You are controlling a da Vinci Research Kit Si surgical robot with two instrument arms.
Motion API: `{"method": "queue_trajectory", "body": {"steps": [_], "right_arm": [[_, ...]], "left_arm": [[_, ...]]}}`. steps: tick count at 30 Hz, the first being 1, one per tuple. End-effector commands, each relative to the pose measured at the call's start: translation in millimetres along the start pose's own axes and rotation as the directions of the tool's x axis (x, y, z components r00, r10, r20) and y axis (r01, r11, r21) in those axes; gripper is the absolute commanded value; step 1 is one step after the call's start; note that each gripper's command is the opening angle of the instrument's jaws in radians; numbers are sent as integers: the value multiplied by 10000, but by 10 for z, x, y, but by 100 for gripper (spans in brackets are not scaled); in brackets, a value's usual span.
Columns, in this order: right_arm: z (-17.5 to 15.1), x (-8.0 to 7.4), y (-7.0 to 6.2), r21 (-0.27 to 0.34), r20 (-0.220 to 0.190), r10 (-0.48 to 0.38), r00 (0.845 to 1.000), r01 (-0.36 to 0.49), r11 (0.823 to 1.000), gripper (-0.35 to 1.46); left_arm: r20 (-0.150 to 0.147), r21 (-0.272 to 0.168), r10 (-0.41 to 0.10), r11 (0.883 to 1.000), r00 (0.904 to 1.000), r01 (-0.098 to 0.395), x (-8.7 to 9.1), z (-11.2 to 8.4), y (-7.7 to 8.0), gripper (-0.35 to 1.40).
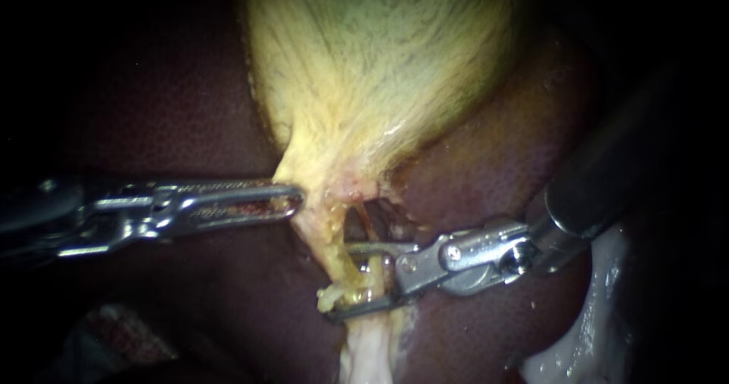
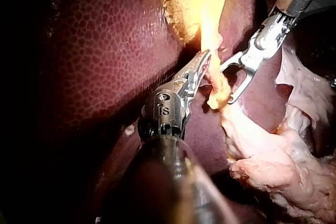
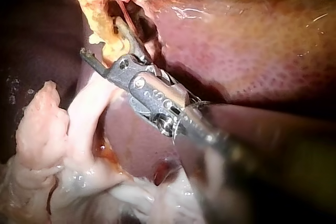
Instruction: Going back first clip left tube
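Hold gallbladder point(image 1: 380, 73) neck taut with left instrument point(image 1: 296, 200), jaws closed on it. Draw right instrument point(image 1: 339, 281), jaws wide open astride left tube point(image 1: 323, 236) below that grip, straight back along its shaft; avoid snagging the liver point(image 1: 493, 164) behind.

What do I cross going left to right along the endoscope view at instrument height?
left instrument → left tube → right instrument, reaching around that tube from the right → pale tissue near the edge. The liver lies behind all of these, so it is left out.
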Motion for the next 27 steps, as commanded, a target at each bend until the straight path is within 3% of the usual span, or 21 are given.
{"method": "queue_trajectory", "body": {"steps": [1,11,18,27], "right_arm": [[-3,1,-1,-51,-3,-72,10000,72,10000,60],[-63,12,-8,-1144,146,-590,9982,602,9916,60],[-103,23,-5,-1365,288,-1046,9941,1076,9848,60],[-133,54,-12,-1256,458,-2015,9784,2058,9705,60]], "left_arm": [[-4,18,6,10000,10000,-6,1,1,1,-35],[-5,27,14,10000,10000,-14,2,2,2,-35],[-2,25,25,10000,10000,-25,4,3,5,-35],[-2,46,45,10000,10000,-45,7,6,7,-35]]}}
